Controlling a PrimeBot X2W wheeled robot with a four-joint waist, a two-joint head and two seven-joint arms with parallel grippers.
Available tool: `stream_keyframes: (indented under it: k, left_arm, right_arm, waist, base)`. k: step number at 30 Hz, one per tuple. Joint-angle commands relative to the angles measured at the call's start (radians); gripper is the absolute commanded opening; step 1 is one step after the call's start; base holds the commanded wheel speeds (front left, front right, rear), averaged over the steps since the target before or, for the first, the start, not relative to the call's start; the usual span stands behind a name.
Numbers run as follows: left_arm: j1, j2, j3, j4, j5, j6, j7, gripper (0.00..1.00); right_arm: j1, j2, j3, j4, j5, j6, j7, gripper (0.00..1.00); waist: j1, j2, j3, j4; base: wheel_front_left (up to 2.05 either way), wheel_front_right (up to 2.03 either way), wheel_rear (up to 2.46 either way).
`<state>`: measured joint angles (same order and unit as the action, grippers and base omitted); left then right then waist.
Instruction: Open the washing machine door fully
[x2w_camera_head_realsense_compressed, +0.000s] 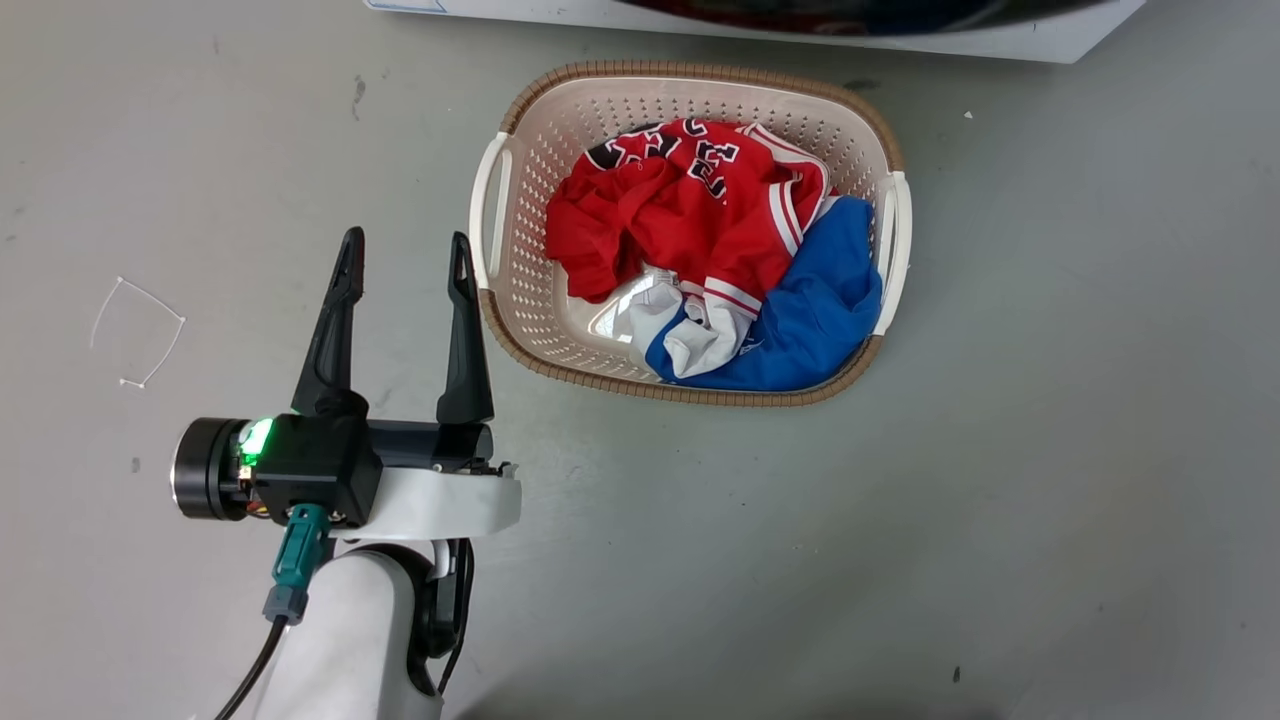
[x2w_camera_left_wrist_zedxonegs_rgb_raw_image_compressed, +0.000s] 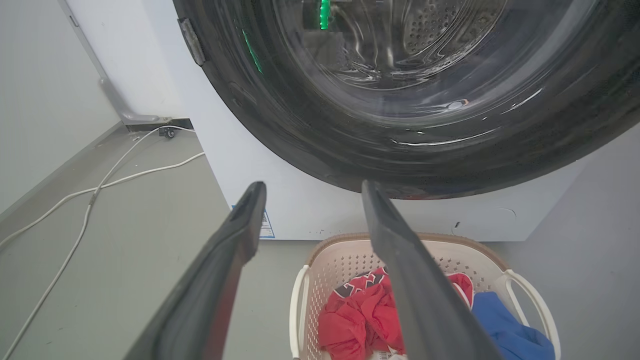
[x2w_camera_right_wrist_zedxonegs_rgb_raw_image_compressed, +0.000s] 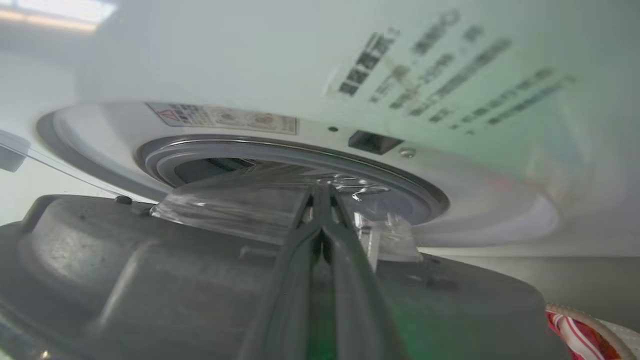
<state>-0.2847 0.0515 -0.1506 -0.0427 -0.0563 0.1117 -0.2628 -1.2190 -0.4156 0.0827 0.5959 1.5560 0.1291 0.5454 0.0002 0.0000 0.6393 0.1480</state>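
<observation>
- Slippage is the nearest risk. The right hand (x2w_camera_right_wrist_zedxonegs_rgb_raw_image_compressed: 320, 192) has its two fingers (x2w_camera_right_wrist_zedxonegs_rgb_raw_image_compressed: 295, 270) pressed together on nothing, and they lie along the grey inner face of the washing machine door (x2w_camera_right_wrist_zedxonegs_rgb_raw_image_compressed: 115, 260), with the tips by its clear glass bowl (x2w_camera_right_wrist_zedxonegs_rgb_raw_image_compressed: 235, 205). A push through such narrow tips on smooth plastic or glass could skid off, I judge, and leave the door short of fully open. I cannot tell whether the fingers actually touch the door.
- Clipping the laundry basket (x2w_camera_head_realsense_compressed: 690, 70) comes next. It sits on the floor (x2w_camera_head_realsense_compressed: 1000, 500) just in front of the washing machine (x2w_camera_left_wrist_zedxonegs_rgb_raw_image_compressed: 240, 165), below the door, holding a red jersey (x2w_camera_head_realsense_compressed: 680, 200) and a blue garment (x2w_camera_head_realsense_compressed: 820, 300). An arm following the door round, or the base rolling forward, could knock it.
- White cables (x2w_camera_left_wrist_zedxonegs_rgb_raw_image_compressed: 100, 187) trail over the floor beside the washer's hinge side, and a wheel could snag them if the robot shifts that way.
- Overdriving the door against its hinge stop could strain it, so the last part of the swing wants a gentle push.
- Left arm: the pale forearm rises from the lower edge of the head view. The left hand (x2w_camera_head_realsense_compressed: 406, 240) is level, with its fingers spread apart and empty, and points toward the washer. It is just beside the basket's left handle and looks up at the door's lower half.
- Right arm: the hand reaches into the gap between the door and the washer's white front, pointing toward the grey gasket ring (x2w_camera_right_wrist_zedxonegs_rgb_raw_image_compressed: 280, 150) and the latch slot (x2w_camera_right_wrist_zedxonegs_rgb_raw_image_compressed: 374, 142).
- The door stands partly open, clear of the front panel, beyond the basket.
</observation>
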Motion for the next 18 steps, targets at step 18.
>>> stream_keyframes:
  k: [18]
  left_arm:
    - [0.033, -0.002, 0.031, 0.017, 0.016, -0.010, -0.003, 1.00]
  right_arm:
    - [0.189, 0.054, 0.059, -0.112, 0.029, 0.003, 0.104, 0.00]
  waist:
    - [-0.0002, 0.0000, -0.093, -0.039]
  base:
    - [0.00, 0.00, 0.00]
